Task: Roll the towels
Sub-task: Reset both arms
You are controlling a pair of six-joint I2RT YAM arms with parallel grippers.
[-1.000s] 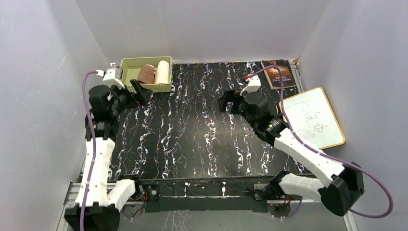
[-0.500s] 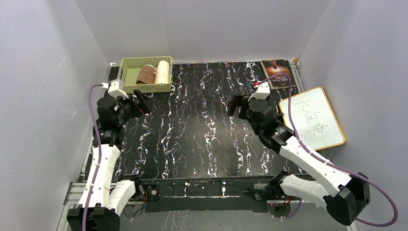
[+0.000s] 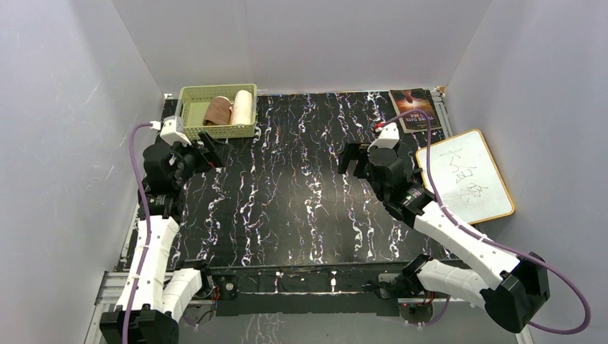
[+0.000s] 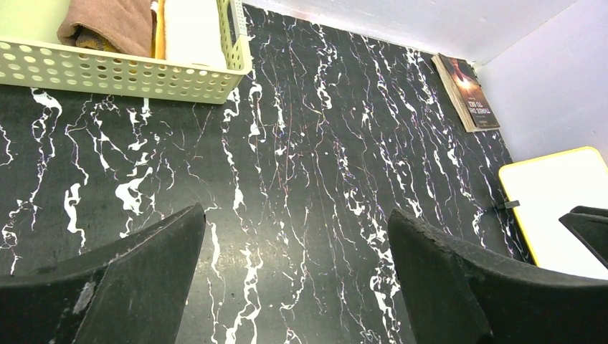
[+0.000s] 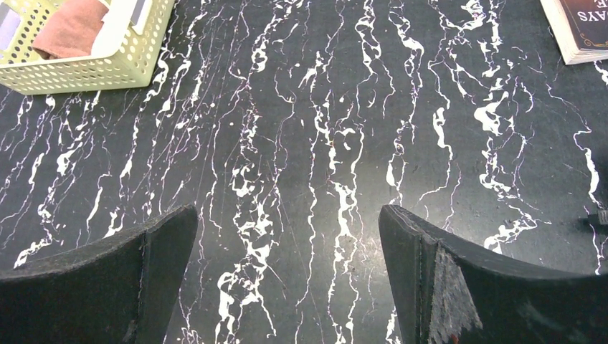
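Two rolled towels lie side by side in the pale green basket (image 3: 215, 132) at the table's far left: a brownish-orange one (image 3: 217, 111) and a cream-white one (image 3: 244, 106). My left gripper (image 3: 215, 149) hovers just in front of the basket, open and empty. Its wrist view shows wide-apart fingers (image 4: 295, 212) over bare black marble, with the basket (image 4: 122, 72) and both towels (image 4: 107, 21) (image 4: 190, 29) above. My right gripper (image 3: 349, 159) hangs open and empty over the table's middle right. In its wrist view the gripper (image 5: 287, 211) frames only marble, and the basket (image 5: 86, 72) sits far upper left.
A dark book (image 3: 414, 109) lies at the far right corner of the black marbled table. A white board with a wooden frame (image 3: 466, 175) rests along the right side. Pale walls enclose the table on three sides.
Both arms have shifted slightly over the last second. The left gripper lowered a little, staying just in front of the basket. Both grippers stayed open and empty.
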